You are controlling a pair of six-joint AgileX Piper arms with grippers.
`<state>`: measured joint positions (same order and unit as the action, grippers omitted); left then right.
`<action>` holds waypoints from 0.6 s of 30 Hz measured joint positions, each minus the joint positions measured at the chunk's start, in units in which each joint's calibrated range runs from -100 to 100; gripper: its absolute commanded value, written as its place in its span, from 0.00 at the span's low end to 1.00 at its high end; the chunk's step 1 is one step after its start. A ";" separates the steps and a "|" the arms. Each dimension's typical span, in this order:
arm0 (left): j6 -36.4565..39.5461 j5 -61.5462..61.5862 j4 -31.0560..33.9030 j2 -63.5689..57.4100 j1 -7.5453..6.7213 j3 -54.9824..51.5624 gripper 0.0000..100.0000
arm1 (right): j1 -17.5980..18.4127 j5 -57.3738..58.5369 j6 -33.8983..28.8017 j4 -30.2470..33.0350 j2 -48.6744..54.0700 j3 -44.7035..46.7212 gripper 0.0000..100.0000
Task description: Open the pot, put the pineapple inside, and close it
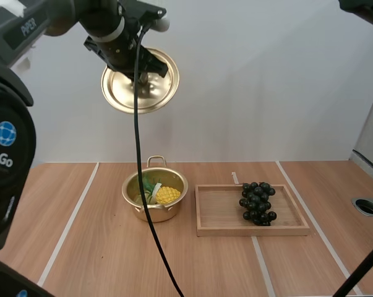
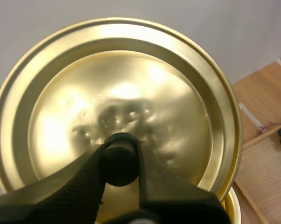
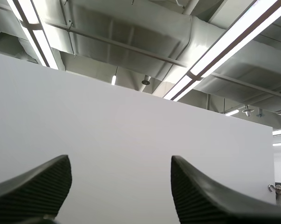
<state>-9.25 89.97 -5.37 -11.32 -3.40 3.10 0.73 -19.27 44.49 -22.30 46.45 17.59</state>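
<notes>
Aloft, round golden metal lid (image 2: 121, 88), its black knob (image 2: 118, 167) pinched in left pincer (image 2: 120, 156); right pincer (image 3: 120, 165) ribbed, spread wide

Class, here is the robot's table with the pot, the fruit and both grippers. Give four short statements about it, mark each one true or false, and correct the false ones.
1. The round gold metal lid sits on the gold pot. False: the left gripper holds it in the air by its knob.
2. The yellow pineapple lies inside the pot. True.
3. The bunch of dark grapes lies in the pot. False: it lies on the wooden tray.
4. The right gripper is open and holds nothing. True.
</notes>
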 measured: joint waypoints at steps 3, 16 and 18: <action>-1.71 2.97 -1.51 1.59 0.00 -2.15 0.00 | 0.00 0.00 0.00 0.00 0.00 0.00 1.00; -8.92 10.03 -5.14 11.07 0.00 -8.03 0.00 | -0.34 0.00 0.06 0.00 0.00 0.00 1.00; -9.34 10.03 -5.76 12.74 0.00 -8.03 0.00 | -0.34 0.00 0.06 0.00 0.00 0.00 1.00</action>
<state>-18.59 100.00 -11.12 1.42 -3.40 -4.94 0.39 -19.27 44.56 -22.30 46.45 17.59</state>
